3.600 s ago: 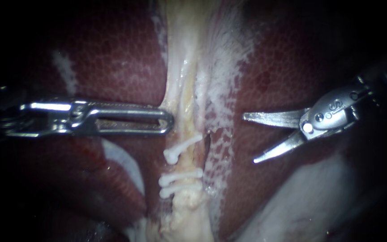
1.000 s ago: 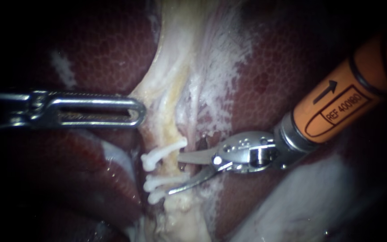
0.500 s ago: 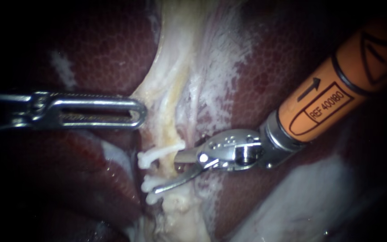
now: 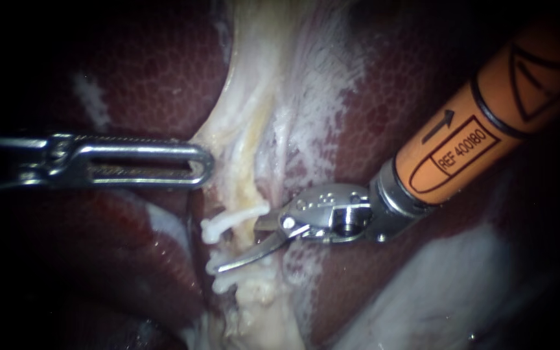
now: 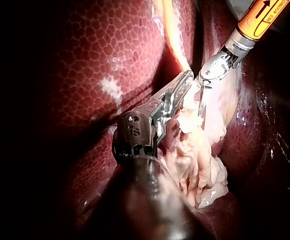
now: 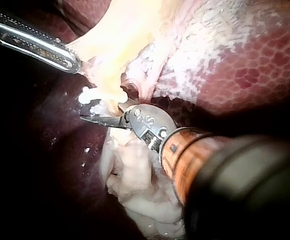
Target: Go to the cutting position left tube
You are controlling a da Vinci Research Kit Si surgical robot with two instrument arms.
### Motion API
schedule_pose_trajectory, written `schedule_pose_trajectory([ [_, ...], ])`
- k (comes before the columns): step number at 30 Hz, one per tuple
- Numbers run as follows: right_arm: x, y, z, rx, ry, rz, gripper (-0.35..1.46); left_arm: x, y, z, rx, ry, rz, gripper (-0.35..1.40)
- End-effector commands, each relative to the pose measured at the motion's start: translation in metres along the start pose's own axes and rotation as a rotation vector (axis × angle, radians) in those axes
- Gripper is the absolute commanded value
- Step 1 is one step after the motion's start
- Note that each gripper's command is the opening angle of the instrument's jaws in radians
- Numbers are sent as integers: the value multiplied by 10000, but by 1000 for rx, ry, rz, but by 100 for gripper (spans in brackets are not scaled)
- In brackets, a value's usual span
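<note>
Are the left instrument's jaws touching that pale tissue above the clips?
Touching. In the endoscope view the left instrument meets the pale tissue, which bends toward it; the left wrist view shows its jaws closed on that tissue.

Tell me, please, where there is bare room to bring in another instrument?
Bare liver lies open above the left instrument, and again right of the pale tissue band, above the right instrument. It is crowded around the clips, with both instruments close by.
</note>
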Motion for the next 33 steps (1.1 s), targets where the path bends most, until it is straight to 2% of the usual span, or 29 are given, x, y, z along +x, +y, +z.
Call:
schedule_pose_trajectory([
  [1,0,0,1,0,0,0,72,0,0,0,0,0,0,-35],
  [16,-2,1,1,8,-1,10,31,1,0,0,0,0,0,-35],
  [33,-2,1,1,16,-1,7,30,1,0,0,-1,0,1,-35],
])
